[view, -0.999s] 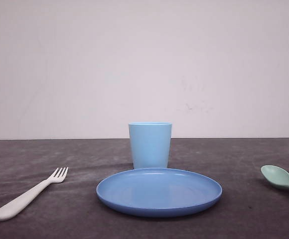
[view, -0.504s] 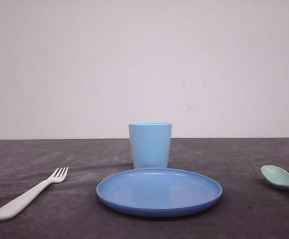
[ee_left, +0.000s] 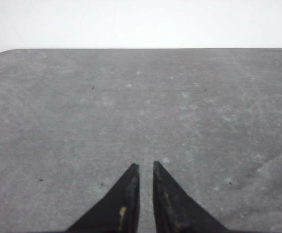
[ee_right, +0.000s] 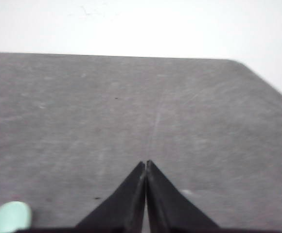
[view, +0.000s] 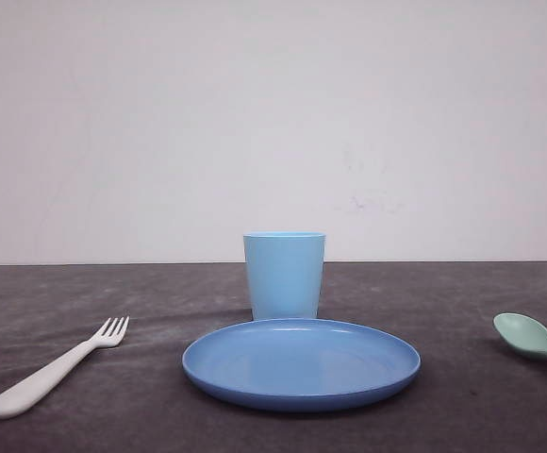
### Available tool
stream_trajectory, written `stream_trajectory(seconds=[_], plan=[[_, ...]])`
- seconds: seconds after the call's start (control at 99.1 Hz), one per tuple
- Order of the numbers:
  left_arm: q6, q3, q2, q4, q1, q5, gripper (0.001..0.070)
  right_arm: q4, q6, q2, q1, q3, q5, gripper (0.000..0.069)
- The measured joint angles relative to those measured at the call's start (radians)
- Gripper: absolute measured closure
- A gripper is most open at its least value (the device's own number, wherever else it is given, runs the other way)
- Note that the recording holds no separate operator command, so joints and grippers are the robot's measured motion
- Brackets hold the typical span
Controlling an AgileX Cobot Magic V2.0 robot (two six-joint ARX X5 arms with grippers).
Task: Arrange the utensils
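Fork (view: 55, 366) lies left and spoon (view: 534, 338) right of the plate (view: 301, 363), awaiting pickup; left gripper (ee_left: 144, 167) barely parted, right gripper (ee_right: 146, 164) closed, both empty.

Soft, even light all round, no glare. The plate (view: 301, 363) throws only a faint shadow on the table (view: 113, 415). Wrist views look hazy, kinda washed out past the jaws.

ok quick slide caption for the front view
White fork at left, mint spoon at right, blue plate and cup centred on the grey table.
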Motion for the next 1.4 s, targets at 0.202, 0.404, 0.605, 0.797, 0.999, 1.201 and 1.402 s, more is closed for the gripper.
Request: stream_trajectory(seconds=[0.202,0.404,0.605,0.797,0.999,1.201,1.402], plan=[[-0.164,0.0,0.0,0.0,0.0,0.0,0.0684,-0.001,0.193,0.0,0.0,0.0,-0.077,0.069],[-0.266,0.0,0.0,0.001,0.0,0.014,0.0685,0.011,0.326,0.0,0.0,0.0,-0.116,0.069],[-0.304,0.124,0.073,-0.048,0.0,0.063,0.0686,-0.085,0.429,0.052,0.0,0.129,-0.164,0.069],[-0.296,0.399,0.274,-0.137,0.0,0.076,0.0686,-0.212,0.335,0.272,0.0,0.418,-0.164,0.069],[-0.231,0.665,0.523,-0.299,0.0,0.109,0.0686,-0.412,0.181,0.55,0.002,0.713,-0.167,0.069],[-0.18,0.787,0.647,-0.376,-0.015,0.122,0.0669,-0.512,0.094,0.683,0.039,0.829,-0.173,0.0689],[-0.167,0.787,0.698,-0.422,-0.043,0.128,0.0334,-0.533,0.084,0.703,0.074,0.829,-0.174,0.0428]])
